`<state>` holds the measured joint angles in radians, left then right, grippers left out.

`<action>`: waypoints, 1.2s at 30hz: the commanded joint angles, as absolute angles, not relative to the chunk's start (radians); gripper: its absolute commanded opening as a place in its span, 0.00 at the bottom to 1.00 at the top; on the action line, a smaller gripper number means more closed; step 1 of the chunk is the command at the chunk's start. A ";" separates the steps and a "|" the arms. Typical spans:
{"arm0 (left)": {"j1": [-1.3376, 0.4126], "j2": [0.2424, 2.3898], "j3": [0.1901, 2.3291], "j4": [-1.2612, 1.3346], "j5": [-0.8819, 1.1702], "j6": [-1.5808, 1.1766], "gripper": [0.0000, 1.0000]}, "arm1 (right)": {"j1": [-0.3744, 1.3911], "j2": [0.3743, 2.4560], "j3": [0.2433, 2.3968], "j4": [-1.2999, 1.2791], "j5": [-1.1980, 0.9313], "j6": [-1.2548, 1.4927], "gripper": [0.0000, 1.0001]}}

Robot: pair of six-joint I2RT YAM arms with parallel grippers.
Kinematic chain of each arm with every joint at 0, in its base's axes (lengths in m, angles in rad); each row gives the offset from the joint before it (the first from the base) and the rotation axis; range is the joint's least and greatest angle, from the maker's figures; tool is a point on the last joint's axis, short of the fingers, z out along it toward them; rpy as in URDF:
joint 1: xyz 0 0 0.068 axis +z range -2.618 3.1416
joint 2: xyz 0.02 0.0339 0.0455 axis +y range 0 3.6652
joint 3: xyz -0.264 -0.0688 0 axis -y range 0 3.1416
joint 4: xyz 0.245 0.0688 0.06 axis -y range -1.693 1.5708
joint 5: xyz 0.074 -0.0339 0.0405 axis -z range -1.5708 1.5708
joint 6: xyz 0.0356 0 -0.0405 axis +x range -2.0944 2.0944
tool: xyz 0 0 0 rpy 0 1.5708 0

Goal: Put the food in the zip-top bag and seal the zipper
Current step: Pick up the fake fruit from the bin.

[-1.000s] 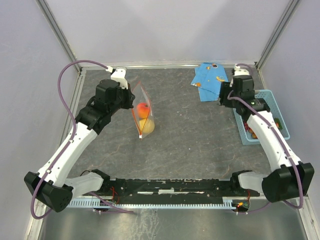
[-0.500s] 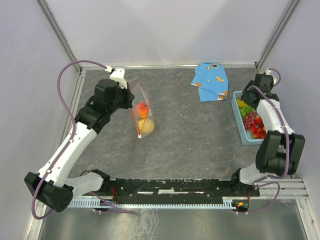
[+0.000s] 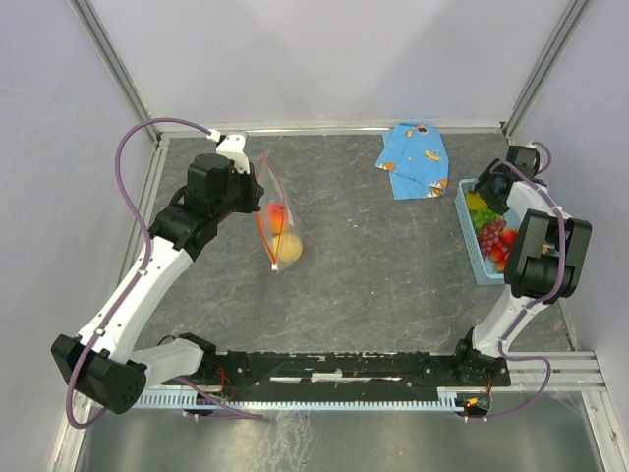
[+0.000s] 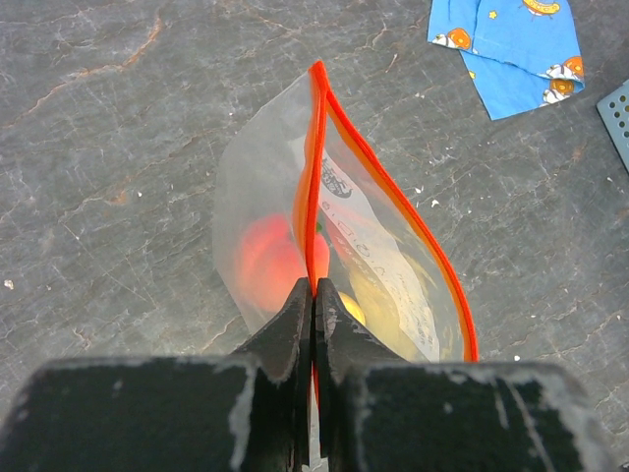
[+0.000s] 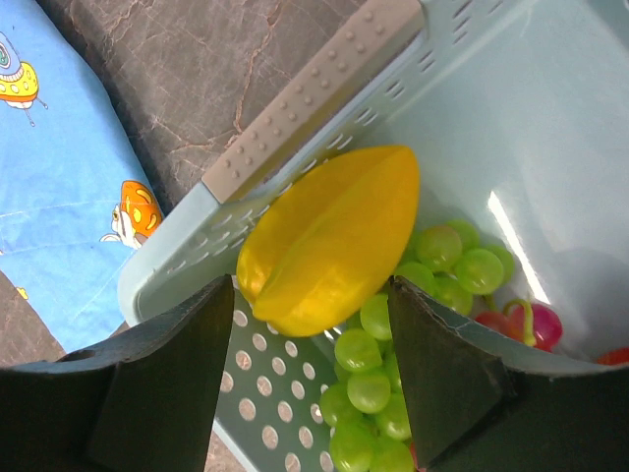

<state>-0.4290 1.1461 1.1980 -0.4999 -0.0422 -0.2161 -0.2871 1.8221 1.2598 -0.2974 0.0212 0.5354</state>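
Observation:
The clear zip-top bag [image 3: 277,224] stands upright at centre left, its orange-red zipper [image 4: 316,157] spread open at the mouth. Inside lie an orange-pink peach [image 4: 267,261] and a yellow fruit [image 4: 388,300]. My left gripper [image 4: 314,287] is shut on the zipper strip at the middle of the mouth's left side, seen from above as the left gripper [image 3: 256,204]. My right gripper [image 5: 313,283] hangs open over the far end of the light-blue basket [image 3: 466,228], its fingers either side of a yellow ridged fruit [image 5: 334,236] without touching it. Green grapes [image 5: 378,393] lie beneath.
A folded blue patterned cloth [image 3: 415,160] lies at the back, just left of the basket. Purple grapes [image 3: 488,236] and red strawberries [image 3: 504,248] fill the basket's near part. Grey walls and metal posts close in the table on three sides.
The right arm came down to the basket, and its gripper now hangs over the basket's far end, slightly wider open. The left gripper still holds the bag, which shifted slightly.

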 commanded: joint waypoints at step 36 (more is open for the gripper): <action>-0.420 1.135 1.197 -0.457 0.036 -0.209 0.03 | -0.339 1.739 1.198 -0.168 -0.081 0.510 0.39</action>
